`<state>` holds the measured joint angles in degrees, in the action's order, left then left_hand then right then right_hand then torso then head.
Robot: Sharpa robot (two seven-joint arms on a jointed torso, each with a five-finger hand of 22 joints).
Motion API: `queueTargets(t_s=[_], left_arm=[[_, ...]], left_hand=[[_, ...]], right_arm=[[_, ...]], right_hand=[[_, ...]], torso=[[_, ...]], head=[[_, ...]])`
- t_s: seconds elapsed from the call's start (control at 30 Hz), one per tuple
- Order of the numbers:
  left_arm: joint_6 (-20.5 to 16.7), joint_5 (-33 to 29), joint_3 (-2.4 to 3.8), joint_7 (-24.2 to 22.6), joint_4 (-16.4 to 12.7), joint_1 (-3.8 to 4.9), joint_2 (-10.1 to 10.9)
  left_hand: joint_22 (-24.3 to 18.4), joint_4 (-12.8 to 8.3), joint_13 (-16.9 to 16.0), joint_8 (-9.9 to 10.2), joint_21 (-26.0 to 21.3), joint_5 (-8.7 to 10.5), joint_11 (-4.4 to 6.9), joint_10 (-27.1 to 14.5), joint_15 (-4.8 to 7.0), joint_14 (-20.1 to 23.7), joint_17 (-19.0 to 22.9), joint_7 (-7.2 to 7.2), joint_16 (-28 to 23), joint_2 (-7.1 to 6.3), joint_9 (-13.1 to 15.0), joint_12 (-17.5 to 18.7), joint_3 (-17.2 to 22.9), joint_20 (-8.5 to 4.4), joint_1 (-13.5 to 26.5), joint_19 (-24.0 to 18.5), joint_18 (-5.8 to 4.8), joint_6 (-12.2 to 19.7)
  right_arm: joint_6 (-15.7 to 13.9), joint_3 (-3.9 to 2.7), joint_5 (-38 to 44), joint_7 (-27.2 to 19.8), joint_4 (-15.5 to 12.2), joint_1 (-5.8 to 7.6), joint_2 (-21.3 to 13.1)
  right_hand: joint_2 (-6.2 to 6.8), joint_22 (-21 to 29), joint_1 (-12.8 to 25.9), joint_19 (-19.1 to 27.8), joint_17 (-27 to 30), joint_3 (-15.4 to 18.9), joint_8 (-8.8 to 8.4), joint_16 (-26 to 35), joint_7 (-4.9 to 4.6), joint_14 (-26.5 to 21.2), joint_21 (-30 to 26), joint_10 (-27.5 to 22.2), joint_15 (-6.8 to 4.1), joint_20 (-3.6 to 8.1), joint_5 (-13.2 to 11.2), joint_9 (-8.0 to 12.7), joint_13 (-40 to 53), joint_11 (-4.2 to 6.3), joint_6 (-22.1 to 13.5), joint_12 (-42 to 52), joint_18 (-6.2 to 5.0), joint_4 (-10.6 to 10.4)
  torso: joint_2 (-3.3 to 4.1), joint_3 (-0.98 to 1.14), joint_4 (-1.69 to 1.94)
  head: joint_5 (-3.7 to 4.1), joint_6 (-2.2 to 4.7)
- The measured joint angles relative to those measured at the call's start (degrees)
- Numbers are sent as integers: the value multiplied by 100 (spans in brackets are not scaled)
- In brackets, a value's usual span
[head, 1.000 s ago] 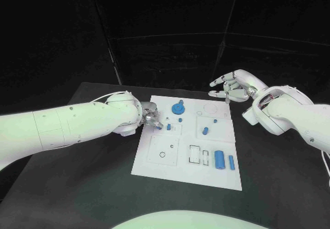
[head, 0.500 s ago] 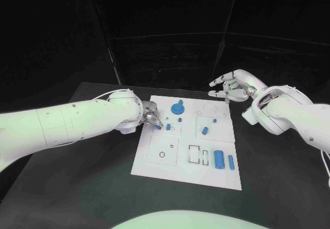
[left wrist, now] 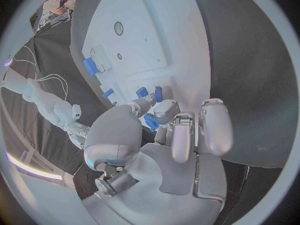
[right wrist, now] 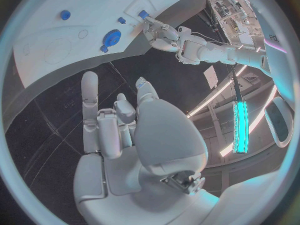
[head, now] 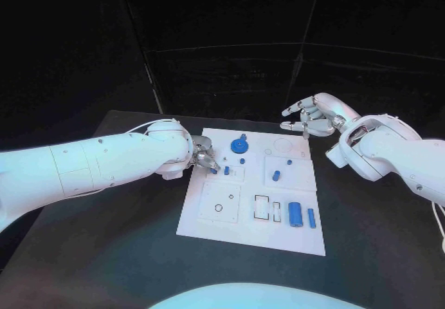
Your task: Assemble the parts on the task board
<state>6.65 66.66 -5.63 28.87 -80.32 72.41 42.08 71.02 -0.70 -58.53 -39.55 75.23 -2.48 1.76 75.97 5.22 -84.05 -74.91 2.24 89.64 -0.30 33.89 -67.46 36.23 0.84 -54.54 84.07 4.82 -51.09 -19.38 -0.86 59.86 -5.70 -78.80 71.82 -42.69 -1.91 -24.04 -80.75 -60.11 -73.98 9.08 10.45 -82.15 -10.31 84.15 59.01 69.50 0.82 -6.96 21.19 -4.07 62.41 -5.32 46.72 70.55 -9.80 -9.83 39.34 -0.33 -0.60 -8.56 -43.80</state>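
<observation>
The white task board lies in the middle of the black table. My left hand is at the board's left edge and pinches a small blue part between thumb and finger; the left wrist view shows the same part at the fingertips. Beside it on the board stand a blue peg and another blue peg, with a blue gear farther back. My right hand hovers past the board's far right corner, fingers apart and holding nothing.
More blue parts sit on the board: a peg, a small one, and a thick cylinder beside a thinner piece near the front right. Rectangular slots and a round hole mark the front half.
</observation>
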Motion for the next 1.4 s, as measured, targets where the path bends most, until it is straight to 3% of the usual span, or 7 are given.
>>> queueTargets(t_s=[0.3, 0.57, 0.9, 1.13, 1.4], left_arm=[[49, -6, -11, 12, 16, -14, -21], [49, -6, -13, 20, 42, -16, -41], [46, -30, -14, 18, 93, -20, -54], [9, -77, -13, 13, 77, -26, -21], [-145, -170, -16, 18, 12, -48, 37]], left_hand=[[62, 199, 49, -45, 0, -1, 23, -3, 0, 0, 0, -51, 0, -124, 1, 0, -579, 0, 278, 0, 0, -51], [70, 386, 59, -48, 0, -1, 31, -11, 21, 21, 0, -48, 0, -110, 28, 0, -1176, 0, 369, 0, 0, -97], [74, 529, 59, -90, 0, -1, 30, -12, 40, 1, 0, -62, 0, -82, 34, 0, -1596, -21, 397, -22, 0, -127], [92, 807, 95, -90, 0, -1, 51, -32, 40, 1, 0, -92, 0, -44, 52, 0, -2037, -40, 616, -3, 0, -155], [104, 955, 111, -136, 0, -1, 66, -18, 61, 22, 0, -92, 0, -22, 68, 0, -2217, -40, 638, -3, 0, -154]], right_arm=[[1, 0, -1, -1, -3, 0, -7], [0, 0, -6, -7, -6, 0, -11], [-1, 0, -12, -15, -5, 0, -9], [-1, 0, -13, -21, 0, 0, -8], [0, 0, -14, -28, 8, 0, -1]], right_hand=[[0, 0, 0, 0, 0, 20, 0, 0, 0, 0, -24, 0, 0, 0, 0, 0, -6, 0, 0, 0, 0, -20], [-18, 0, 18, 0, 6, 20, 0, 0, 0, 0, -24, 0, 0, 0, 0, 0, -7, 0, 0, 0, 0, -20], [-23, 5, 23, 0, 15, 20, -1, 0, 0, 0, -24, 0, 0, 0, 0, 0, -24, 0, 0, 0, -1, -20], [-23, 5, 23, 0, 21, 41, -1, 0, 0, 0, -24, 0, 0, 0, 0, 0, -24, 0, 0, 0, 0, -41], [-23, 4, 23, 0, 26, 41, 19, 0, 0, 0, -24, 0, 0, 0, 0, 0, -31, 0, 0, 0, 0, -41]], torso=[[0, -1, 3], [0, -1, 4], [-3, -1, 4], [-3, -7, 4], [-2, -8, 4]], head=[[-1, -7], [3, -3], [10, -3], [27, -1], [32, 1]])
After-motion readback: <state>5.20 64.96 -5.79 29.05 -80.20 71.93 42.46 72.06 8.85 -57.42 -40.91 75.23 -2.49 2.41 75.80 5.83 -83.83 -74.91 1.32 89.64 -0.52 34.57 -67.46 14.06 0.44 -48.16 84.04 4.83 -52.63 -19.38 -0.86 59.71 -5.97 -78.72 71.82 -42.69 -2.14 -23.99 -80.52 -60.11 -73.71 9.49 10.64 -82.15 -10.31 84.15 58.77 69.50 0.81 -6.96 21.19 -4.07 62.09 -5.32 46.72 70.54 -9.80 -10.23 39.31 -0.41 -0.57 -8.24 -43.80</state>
